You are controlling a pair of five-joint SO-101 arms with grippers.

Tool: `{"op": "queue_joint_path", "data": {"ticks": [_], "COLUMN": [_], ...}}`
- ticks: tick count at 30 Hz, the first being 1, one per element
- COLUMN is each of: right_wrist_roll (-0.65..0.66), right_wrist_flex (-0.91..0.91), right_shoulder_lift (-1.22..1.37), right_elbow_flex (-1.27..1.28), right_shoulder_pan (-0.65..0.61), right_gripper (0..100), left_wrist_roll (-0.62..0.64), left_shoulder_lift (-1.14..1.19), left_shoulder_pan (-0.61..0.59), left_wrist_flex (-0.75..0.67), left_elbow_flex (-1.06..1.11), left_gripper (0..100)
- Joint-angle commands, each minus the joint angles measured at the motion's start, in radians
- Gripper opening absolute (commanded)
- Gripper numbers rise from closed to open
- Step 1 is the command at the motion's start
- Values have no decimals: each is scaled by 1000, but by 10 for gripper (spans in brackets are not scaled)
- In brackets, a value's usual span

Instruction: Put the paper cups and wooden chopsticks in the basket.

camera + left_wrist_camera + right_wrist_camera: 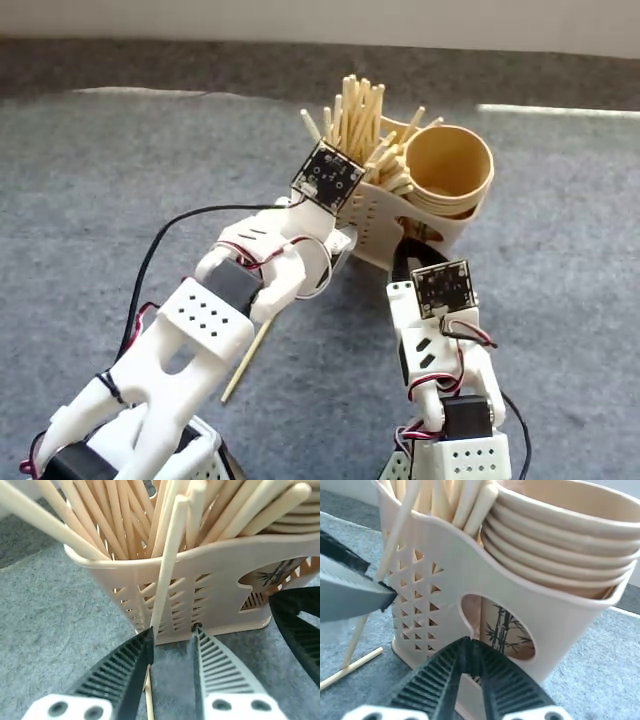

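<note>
A beige plastic basket (375,225) stands at the far middle of the mat, holding a bundle of wooden chopsticks (360,115) and a stack of paper cups (450,165). My left gripper (171,632) is open, its tips about halfway up the basket wall (210,580). One chopstick (167,565) leans upright against the outside of that wall, touching one fingertip. Another chopstick (248,360) lies flat on the mat under the left arm. My right gripper (467,642) is shut on nothing, just below the cut-out in the basket (450,565), with the stacked cups (560,535) above it.
Grey mat (100,200) covers the table, with open room to both sides of the basket. The two grippers sit close together at the basket's near side; the right one's black finger (300,625) shows beside the left gripper.
</note>
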Motion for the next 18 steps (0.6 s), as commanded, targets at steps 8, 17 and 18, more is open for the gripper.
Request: {"op": "queue_joint_path", "data": {"ticks": [8,17,18], "right_wrist_roll": [-2,-2,-2], "right_wrist_flex": [-33,-33,-33], "right_shoulder_lift": [-19,-19,-19], "right_elbow_flex": [82,82,82], "right_shoulder_pan": [10,10,10], "right_gripper": [5,5,5], "left_wrist_roll": [5,5,5], "left_shoulder_lift": [-41,-42,-42], "left_shoulder_pan": [-13,-10,-7], "left_wrist_flex": [-143,-117,-101], "left_elbow_flex": [56,48,45], "left_gripper": [72,8,7]}}
